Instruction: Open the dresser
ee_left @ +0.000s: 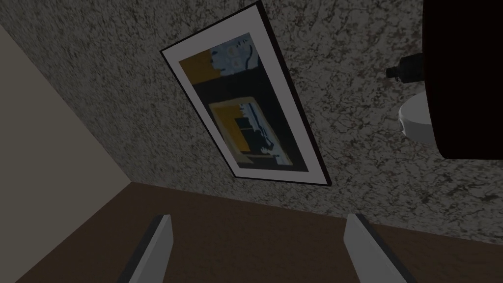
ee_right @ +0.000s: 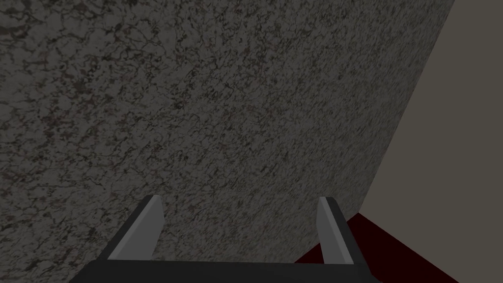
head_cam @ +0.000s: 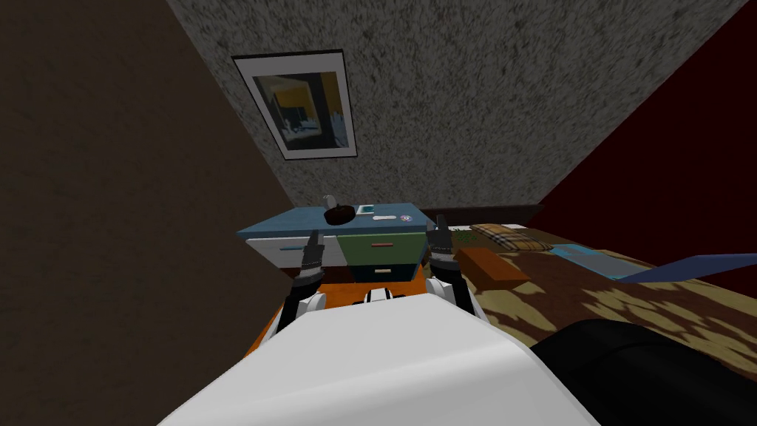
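**Dresser not yet opened; both pincers wide and empty**

The left gripper (head_cam: 314, 235) was raised in front of the chest with its two fingers spread apart and nothing between them. It sat before the left part of the dresser (head_cam: 296, 225) without touching it. The blue-topped dresser stood against the speckled wall, straight ahead and near. Its white front (head_cam: 292, 253), its green drawer front (head_cam: 381, 248) and the darker drawer below (head_cam: 381, 272) all looked flush, so nothing seemed to have been pulled out. The green front's short handle (head_cam: 381, 244) had no finger on it. The right gripper (head_cam: 440, 220) was raised by the dresser's right corner, likewise spread wide and empty.

By my judgement the task had barely begun: the reach to a handle, the grasp and the pull all remained.

A dark round object (head_cam: 338, 214) rested on the dresser's top, away from the drawer fronts. A strip of orange floor (head_cam: 336, 287) lay between the robot and the dresser. To the right, a bed (head_cam: 591, 296) ran close alongside. A plaid pillow (head_cam: 504, 235) and a brown block (head_cam: 491, 266) lay on it, the block just beside the right arm. The block could crowd that arm's swing, and a drawer might have little room on that side.
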